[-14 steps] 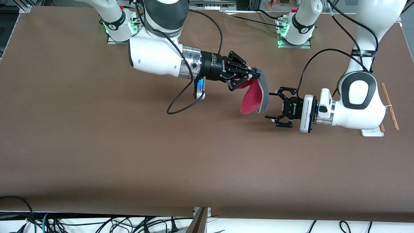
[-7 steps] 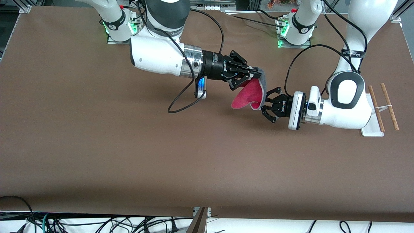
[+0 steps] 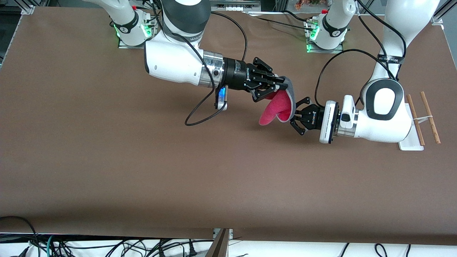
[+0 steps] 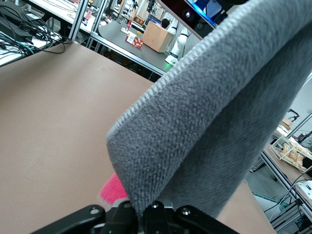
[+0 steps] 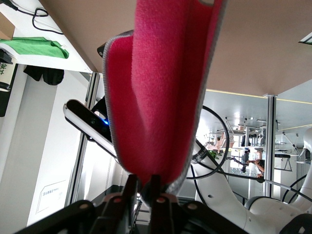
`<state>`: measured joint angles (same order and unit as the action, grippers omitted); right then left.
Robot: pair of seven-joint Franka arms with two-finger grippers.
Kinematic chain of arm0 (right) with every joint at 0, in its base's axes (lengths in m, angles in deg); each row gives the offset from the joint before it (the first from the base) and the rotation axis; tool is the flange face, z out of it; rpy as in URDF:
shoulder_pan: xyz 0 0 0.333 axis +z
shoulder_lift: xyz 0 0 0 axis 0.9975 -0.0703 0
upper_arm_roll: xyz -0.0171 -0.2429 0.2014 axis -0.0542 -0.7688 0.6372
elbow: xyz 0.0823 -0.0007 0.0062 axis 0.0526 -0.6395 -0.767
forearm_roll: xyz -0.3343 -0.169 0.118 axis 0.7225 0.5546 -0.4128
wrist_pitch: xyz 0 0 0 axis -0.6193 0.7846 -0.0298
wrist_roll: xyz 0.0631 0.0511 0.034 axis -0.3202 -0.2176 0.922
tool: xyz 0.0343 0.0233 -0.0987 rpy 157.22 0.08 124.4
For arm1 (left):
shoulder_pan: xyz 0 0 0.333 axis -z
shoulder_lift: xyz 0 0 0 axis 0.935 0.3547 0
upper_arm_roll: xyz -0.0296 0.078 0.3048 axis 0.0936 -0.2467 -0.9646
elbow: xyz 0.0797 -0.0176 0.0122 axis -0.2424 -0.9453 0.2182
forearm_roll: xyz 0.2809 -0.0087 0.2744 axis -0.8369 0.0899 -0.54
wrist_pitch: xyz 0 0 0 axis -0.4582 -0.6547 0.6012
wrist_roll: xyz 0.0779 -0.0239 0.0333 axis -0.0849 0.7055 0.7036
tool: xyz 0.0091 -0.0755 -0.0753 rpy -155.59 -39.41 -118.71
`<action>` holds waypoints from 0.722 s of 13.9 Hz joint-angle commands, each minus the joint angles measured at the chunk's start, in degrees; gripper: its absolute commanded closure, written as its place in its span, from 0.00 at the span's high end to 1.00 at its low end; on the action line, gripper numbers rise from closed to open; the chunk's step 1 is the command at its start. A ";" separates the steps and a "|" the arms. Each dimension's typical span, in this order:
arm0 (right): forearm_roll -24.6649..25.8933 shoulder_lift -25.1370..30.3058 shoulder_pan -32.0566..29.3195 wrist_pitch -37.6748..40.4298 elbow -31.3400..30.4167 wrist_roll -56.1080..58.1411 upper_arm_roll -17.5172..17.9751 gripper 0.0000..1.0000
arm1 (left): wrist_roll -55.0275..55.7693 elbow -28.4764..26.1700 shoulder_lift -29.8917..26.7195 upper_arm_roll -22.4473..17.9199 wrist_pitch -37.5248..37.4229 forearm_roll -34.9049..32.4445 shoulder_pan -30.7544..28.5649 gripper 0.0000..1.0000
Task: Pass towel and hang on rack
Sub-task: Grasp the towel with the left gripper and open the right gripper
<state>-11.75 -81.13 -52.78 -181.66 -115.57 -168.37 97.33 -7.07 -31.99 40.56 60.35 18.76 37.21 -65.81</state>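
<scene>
The towel (image 3: 276,107) hangs in the air over the table's middle, pinkish-red face toward the front camera, grey face toward the left arm. My right gripper (image 3: 284,85) is shut on its upper edge. My left gripper (image 3: 293,117) is shut on its lower grey edge. In the left wrist view the grey face (image 4: 204,112) fills the picture above my left gripper (image 4: 146,214). In the right wrist view the red face (image 5: 156,97) runs out from my right gripper (image 5: 147,192). The rack (image 3: 410,144), with two wooden rods (image 3: 416,119), stands at the left arm's end of the table, partly hidden by the left arm.
A black cable (image 3: 200,114) loops in the air by the right wrist. The two arm bases (image 3: 130,32) (image 3: 326,34) stand along the table's edge farthest from the front camera.
My left gripper, open and apart from the towel a second ago, has moved up to its lower edge and shut on it. The left arm uncovered more of the rack.
</scene>
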 commanded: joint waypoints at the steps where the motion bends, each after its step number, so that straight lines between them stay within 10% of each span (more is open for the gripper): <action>1: -0.63 -1.01 0.13 -0.54 1.84 -0.74 -0.35 1.00 | -1.26 0.63 -0.21 -0.23 -0.34 0.53 -0.60 0.00; 10: 12.17 -0.92 -10.06 13.42 1.67 7.33 -0.96 1.00 | -1.08 7.02 0.05 -0.85 -4.71 -26.49 -8.50 0.00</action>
<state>-3.48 -81.31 -60.62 -172.35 -115.53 -163.73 95.83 -7.29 -29.46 40.55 59.25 17.54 17.96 -71.60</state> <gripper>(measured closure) 0.000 0.974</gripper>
